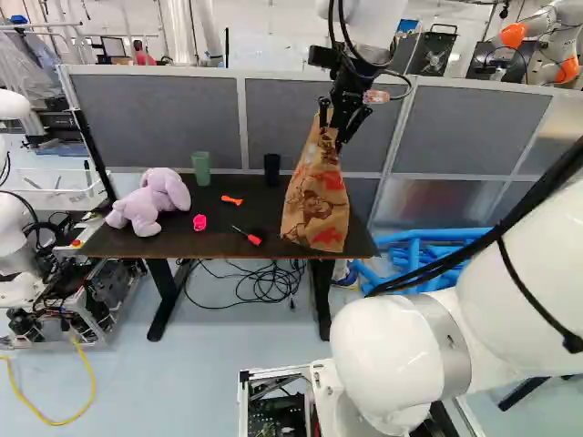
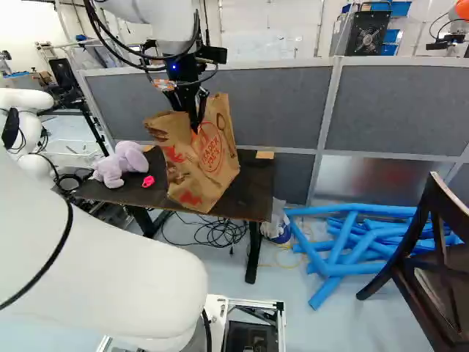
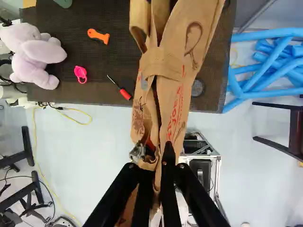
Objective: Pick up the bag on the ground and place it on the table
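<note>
Table [image 1: 214,235] before grey partition [image 1: 155,114] | arm [image 1: 373,25] reaching over, fingers [image 1: 344,118] downward, closed on bag's top | bag [image 1: 314,205] above right front corner | green cup [image 1: 201,168] visible left base view, hidden right

Four o'clock, right base view: chair [image 2: 447,202] cut by the edge! There too, the bag [image 2: 209,165] hides the black cup [image 1: 272,170]! Two o'clock, left base view: another robot [image 1: 567,69], cropped!

robotics lab | another robot [image 1: 567,70] | grey partitions [image 1: 155,118] | cables [image 1: 273,289] on floor [image 1: 200,373] | exposed electronics [image 1: 276,419]
</note>
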Robot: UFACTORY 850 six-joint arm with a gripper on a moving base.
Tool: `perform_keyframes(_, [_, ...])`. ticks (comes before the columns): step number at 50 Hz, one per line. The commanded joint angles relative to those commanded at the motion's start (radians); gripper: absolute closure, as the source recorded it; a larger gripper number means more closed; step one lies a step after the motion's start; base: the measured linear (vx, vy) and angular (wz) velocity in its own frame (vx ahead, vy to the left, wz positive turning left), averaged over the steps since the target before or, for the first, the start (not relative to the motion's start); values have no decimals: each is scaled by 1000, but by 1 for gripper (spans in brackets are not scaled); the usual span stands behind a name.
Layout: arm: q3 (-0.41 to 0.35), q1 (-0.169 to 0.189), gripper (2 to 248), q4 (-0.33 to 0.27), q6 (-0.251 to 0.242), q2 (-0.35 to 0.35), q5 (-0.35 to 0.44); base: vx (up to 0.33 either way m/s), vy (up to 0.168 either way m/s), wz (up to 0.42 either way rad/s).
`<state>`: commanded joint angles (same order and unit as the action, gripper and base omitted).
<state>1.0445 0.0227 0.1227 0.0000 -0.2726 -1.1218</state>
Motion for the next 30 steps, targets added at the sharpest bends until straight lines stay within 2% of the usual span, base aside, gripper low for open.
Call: perform_keyframes(30, [70,6,227,-66,0,84,0,0,0,0])
